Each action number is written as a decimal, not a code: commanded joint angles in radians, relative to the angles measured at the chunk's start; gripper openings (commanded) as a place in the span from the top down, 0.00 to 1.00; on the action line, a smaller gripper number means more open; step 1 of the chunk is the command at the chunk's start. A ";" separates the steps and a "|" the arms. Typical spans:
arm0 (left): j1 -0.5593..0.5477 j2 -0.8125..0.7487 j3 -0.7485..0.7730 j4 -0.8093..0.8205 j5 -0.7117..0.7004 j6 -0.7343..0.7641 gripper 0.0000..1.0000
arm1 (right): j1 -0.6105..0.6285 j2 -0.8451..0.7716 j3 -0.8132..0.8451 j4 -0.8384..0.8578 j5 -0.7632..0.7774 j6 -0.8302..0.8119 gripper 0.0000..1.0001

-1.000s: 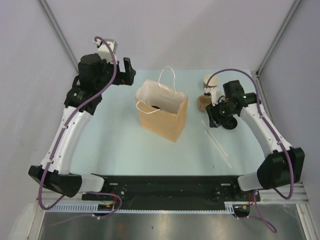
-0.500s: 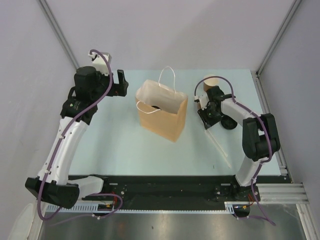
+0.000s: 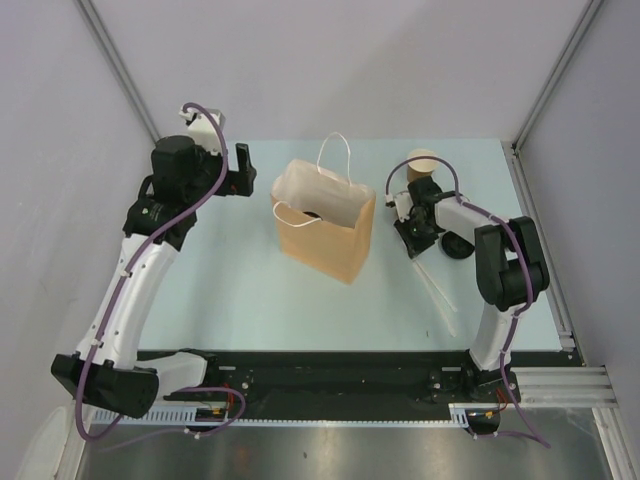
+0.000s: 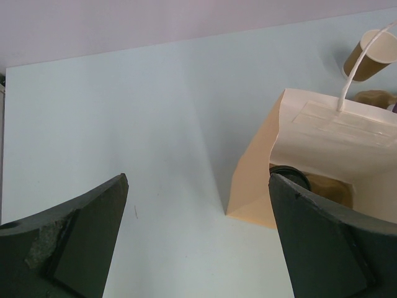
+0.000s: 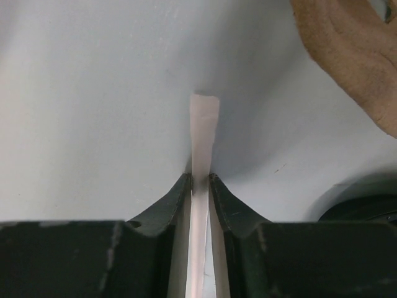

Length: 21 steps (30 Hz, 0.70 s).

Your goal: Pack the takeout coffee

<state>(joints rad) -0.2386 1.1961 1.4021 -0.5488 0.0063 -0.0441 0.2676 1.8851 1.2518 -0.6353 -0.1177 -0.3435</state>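
One kraft paper cup [image 3: 421,164] stands open, without a lid, at the back right; it also shows in the left wrist view [image 4: 370,54]. A black lid [image 3: 457,246] lies on the table right of my right gripper. A second cup with a black lid [image 4: 290,176] sits inside the paper bag [image 3: 322,232]. My right gripper [image 3: 409,237] is low on the table and shut on the end of a white wrapped straw [image 5: 203,133]. My left gripper [image 3: 240,166] is open and empty, left of the bag.
The brown cardboard carrier [image 3: 404,205] lies between the bag and the open cup, just beyond my right gripper; it shows in the right wrist view [image 5: 353,56]. The straw [image 3: 437,292] runs toward the front right. The bag's white back handle stands up; the front one hangs down.
My right arm folded in and dropped its gripper onto the straw's far end beside the carrier, now shut on it. My left gripper shifted slightly left and stays open.
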 commanded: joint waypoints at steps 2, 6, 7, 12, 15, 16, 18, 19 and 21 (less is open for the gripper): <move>0.007 0.011 -0.003 0.026 0.007 0.010 0.00 | -0.024 -0.013 0.005 0.002 -0.008 -0.022 0.85; 0.007 0.025 -0.003 0.042 0.017 0.000 0.00 | -0.031 -0.084 0.005 -0.033 -0.040 -0.037 0.92; 0.007 0.029 -0.003 0.047 0.017 -0.003 0.00 | -0.034 -0.096 0.006 -0.040 -0.043 -0.038 0.95; 0.007 0.046 -0.012 0.070 0.037 -0.020 0.00 | -0.045 -0.126 0.005 -0.076 -0.074 -0.040 1.00; 0.007 0.051 -0.012 0.073 0.038 -0.020 0.00 | -0.050 -0.148 0.008 -0.081 -0.079 -0.038 1.00; 0.007 0.051 -0.011 0.075 0.038 -0.020 0.00 | -0.051 -0.158 0.006 -0.081 -0.079 -0.040 1.00; 0.007 0.053 -0.011 0.075 0.040 -0.017 0.00 | -0.053 -0.170 0.006 -0.092 -0.080 -0.051 1.00; 0.007 0.053 -0.012 0.075 0.040 -0.016 0.01 | -0.053 -0.170 0.008 -0.098 -0.083 -0.054 1.00; 0.007 0.053 -0.012 0.075 0.040 -0.014 0.00 | -0.054 -0.155 0.006 -0.106 -0.102 -0.052 0.98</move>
<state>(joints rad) -0.2386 1.2522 1.3930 -0.5163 0.0311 -0.0521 0.2184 1.7596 1.2510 -0.7120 -0.1848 -0.3786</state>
